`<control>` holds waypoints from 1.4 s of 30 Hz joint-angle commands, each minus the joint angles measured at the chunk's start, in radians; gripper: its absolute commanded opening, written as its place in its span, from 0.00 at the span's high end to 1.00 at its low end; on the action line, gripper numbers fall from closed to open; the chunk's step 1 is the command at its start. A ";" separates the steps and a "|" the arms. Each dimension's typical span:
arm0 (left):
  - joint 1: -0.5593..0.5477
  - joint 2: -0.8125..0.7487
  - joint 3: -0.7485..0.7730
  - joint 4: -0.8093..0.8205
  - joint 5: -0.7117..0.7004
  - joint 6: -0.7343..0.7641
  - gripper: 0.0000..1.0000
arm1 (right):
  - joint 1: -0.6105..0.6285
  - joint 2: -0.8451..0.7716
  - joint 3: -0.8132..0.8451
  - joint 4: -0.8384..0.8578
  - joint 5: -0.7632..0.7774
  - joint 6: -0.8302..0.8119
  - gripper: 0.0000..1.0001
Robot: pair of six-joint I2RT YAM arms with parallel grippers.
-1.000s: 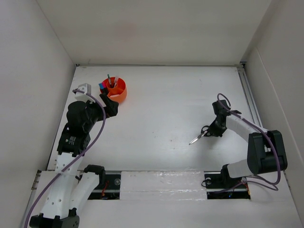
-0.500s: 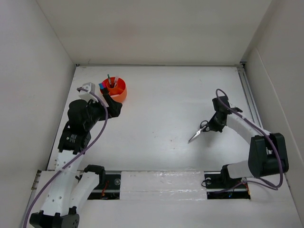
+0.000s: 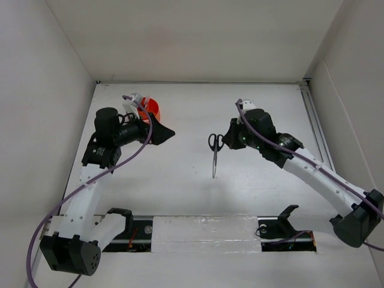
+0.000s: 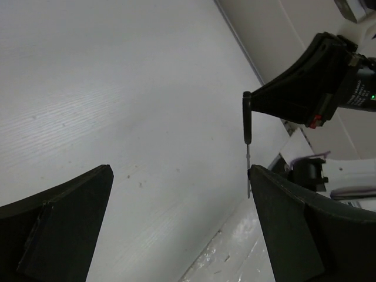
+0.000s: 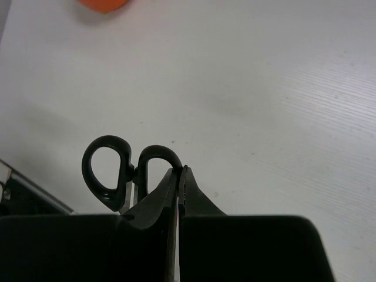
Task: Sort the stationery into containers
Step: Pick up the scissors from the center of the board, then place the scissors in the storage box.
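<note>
Black-handled scissors (image 3: 214, 151) hang blades-down over the middle of the table, and my right gripper (image 3: 225, 142) is shut on one handle loop. In the right wrist view the two loops (image 5: 111, 170) stick out left of the shut gripper (image 5: 181, 174). My left gripper (image 3: 165, 133) points right toward them and is open and empty. Its wrist view shows the scissors edge-on (image 4: 247, 132) beyond its wide-apart fingers (image 4: 64, 229). The orange round organiser (image 3: 152, 106) sits at the back left, partly hidden by the left arm. It also shows as an orange edge (image 5: 103, 4) in the right wrist view.
White walls enclose the table on three sides. A metal rail (image 3: 316, 129) runs along the right edge. The arm bases and a taped strip (image 3: 204, 231) lie along the near edge.
My right gripper closed on the scissors, lifted them off the table at the right and carried them left to the middle. My left gripper swung away from the organiser to point right.
</note>
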 commanded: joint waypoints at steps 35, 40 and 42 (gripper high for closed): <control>-0.006 -0.046 -0.075 0.173 0.290 0.006 0.51 | 0.448 0.311 0.524 -0.026 0.244 0.003 1.00; -0.006 -0.037 -0.075 0.173 0.290 0.006 0.57 | 0.468 0.347 0.561 -0.017 0.244 0.003 1.00; -0.006 -0.037 -0.075 0.173 0.290 0.006 0.60 | 0.488 0.371 0.590 -0.035 0.253 0.003 1.00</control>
